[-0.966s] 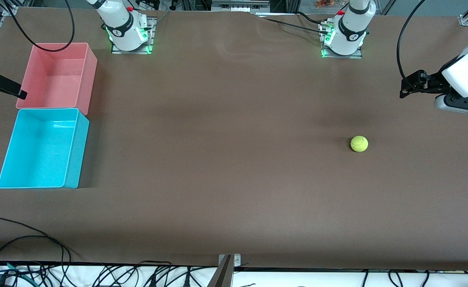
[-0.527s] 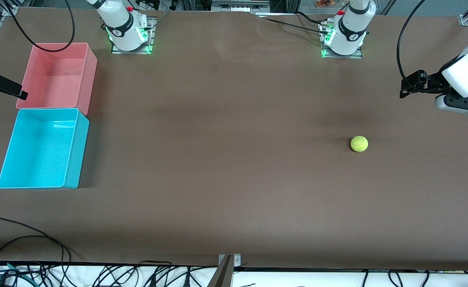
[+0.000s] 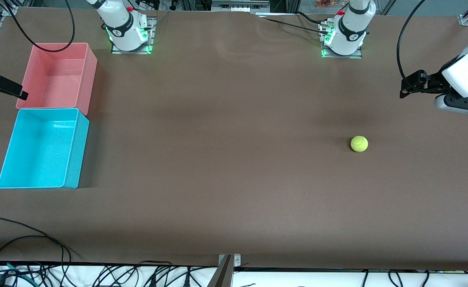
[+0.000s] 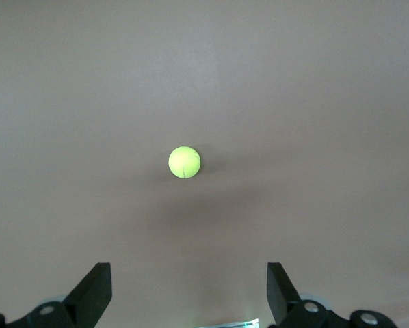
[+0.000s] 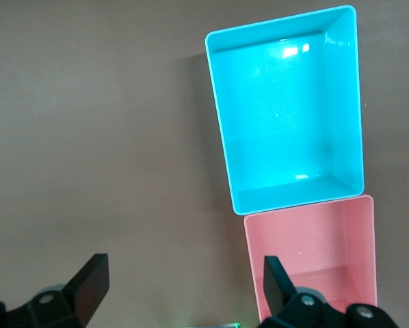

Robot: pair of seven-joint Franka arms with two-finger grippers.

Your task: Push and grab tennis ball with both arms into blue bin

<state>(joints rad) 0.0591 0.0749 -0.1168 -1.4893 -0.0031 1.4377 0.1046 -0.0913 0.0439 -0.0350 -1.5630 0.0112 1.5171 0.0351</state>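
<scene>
The tennis ball (image 3: 359, 144), small and yellow-green, lies on the brown table toward the left arm's end; the left wrist view shows the ball (image 4: 185, 162) ahead of the open fingers. My left gripper (image 3: 404, 88) hangs open and empty over the table at that end, apart from the ball; seen from its own wrist, the left gripper (image 4: 189, 287) holds nothing. The blue bin (image 3: 78, 153) stands empty at the right arm's end. My right gripper (image 3: 18, 92) hovers open beside the bins, and in its wrist view the right gripper (image 5: 184, 283) looks down on the blue bin (image 5: 221, 123).
A pink bin (image 3: 91, 75), empty, touches the blue bin on the side farther from the front camera; the pink bin (image 5: 249, 260) also shows in the right wrist view. Loose black cables (image 3: 26, 235) lie along the table's near edge.
</scene>
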